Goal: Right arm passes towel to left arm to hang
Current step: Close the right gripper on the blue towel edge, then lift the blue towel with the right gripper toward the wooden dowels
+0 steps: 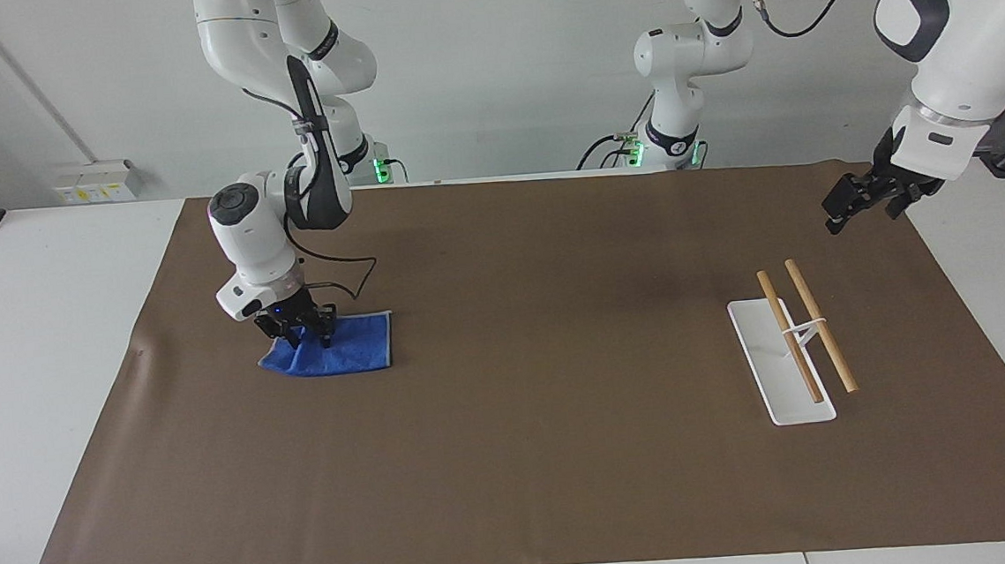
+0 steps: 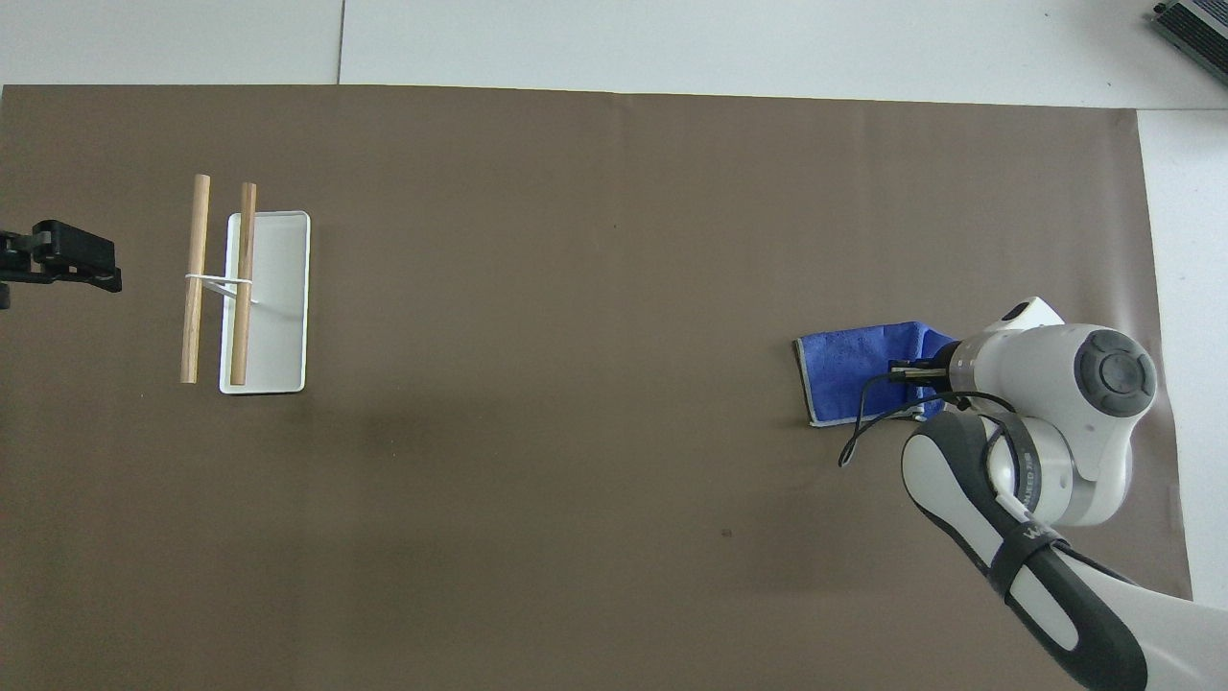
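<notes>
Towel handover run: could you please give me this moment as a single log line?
stage: pickup | right gripper: shut on towel, cloth bunched | left gripper: open, waiting above mat beside rack | handover: not yet

Overhead view: right gripper point(image 2: 911, 374) largely hidden beneath own wrist; towel point(image 2: 854, 369) partly covered at the wrist side. Left gripper point(image 2: 67, 259) cut off at left frame edge. Facing view: left arm point(image 1: 955, 47) cropped at upper right corner.
</notes>
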Controlling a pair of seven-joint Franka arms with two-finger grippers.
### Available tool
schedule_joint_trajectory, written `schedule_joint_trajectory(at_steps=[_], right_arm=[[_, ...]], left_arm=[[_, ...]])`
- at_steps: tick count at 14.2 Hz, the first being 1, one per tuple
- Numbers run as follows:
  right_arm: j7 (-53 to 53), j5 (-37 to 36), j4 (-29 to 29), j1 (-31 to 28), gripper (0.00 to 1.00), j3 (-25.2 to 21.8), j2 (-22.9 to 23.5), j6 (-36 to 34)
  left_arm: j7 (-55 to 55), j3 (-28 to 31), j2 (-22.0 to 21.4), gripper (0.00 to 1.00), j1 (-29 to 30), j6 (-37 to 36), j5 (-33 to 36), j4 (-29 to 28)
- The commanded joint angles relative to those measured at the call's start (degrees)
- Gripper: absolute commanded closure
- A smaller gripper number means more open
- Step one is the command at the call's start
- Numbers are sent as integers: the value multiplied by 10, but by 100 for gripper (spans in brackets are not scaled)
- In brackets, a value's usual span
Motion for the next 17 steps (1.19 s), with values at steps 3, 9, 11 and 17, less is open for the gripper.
schedule_joint_trajectory(at_steps=[3, 9, 11, 17], right_arm=[[-18, 17, 51, 2, 100, 5, -31, -83], [-19, 142, 156, 2, 100, 35, -50, -173], [-16, 235, 182, 2, 100, 40, -46, -174], [15, 524, 200, 26, 100, 47, -44, -160]], left_arm=[[-4, 1, -20, 0, 1, 8, -10, -25], [-4, 1, -20, 0, 1, 8, -10, -25], [-4, 1, -20, 0, 2, 8, -10, -25], [-4, 1, -20, 0, 1, 8, -10, -25]])
